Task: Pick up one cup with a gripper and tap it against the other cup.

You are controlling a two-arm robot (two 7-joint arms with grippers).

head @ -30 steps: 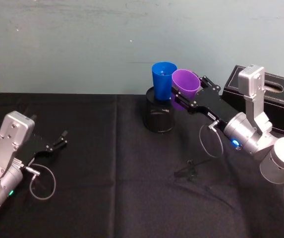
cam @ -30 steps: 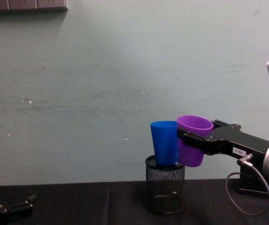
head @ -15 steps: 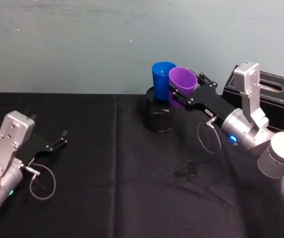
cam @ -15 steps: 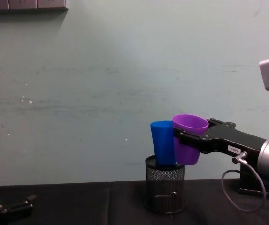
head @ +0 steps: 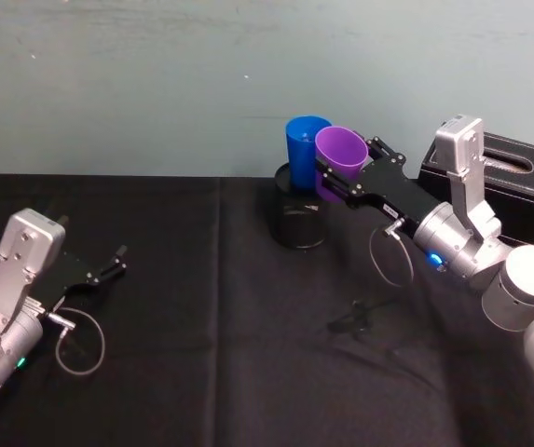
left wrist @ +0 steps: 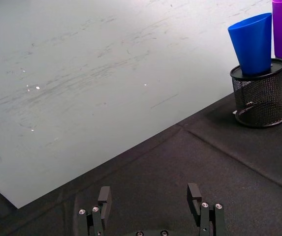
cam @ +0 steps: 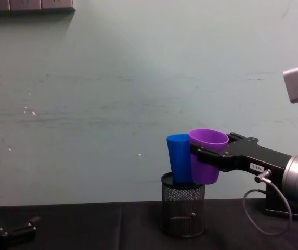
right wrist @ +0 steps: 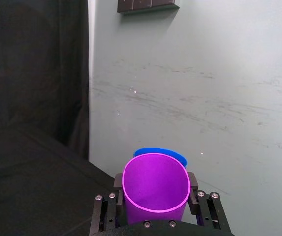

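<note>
- The right claw (head: 349,168) pinches the purple cup (head: 341,149) by its two sides and holds it up in the air, at the far middle of the bench (head: 201,326).
- The blue cup (head: 302,140) stands on top of a black mesh pen holder (head: 299,223) and leans a little. The purple cup is on its right and seems to touch its side.
- If the arm pushes more to the left, the blue cup may tip over or fall off the holder. It only sits loose on top.
- A hard push may knock the light holder over too.
- The purple cup is smooth and gets thinner toward the bottom. A bump may make it slip down out of the claw.
- The right arm reaches from the right side, stretched out toward the far wall. Its claw is nearly flat and level, with the cup's mouth facing up and a bit tilted.
- The left claw (head: 113,261) rests low at the near left, fingers spread wide, holding nothing. It is well apart from both cups.
</note>
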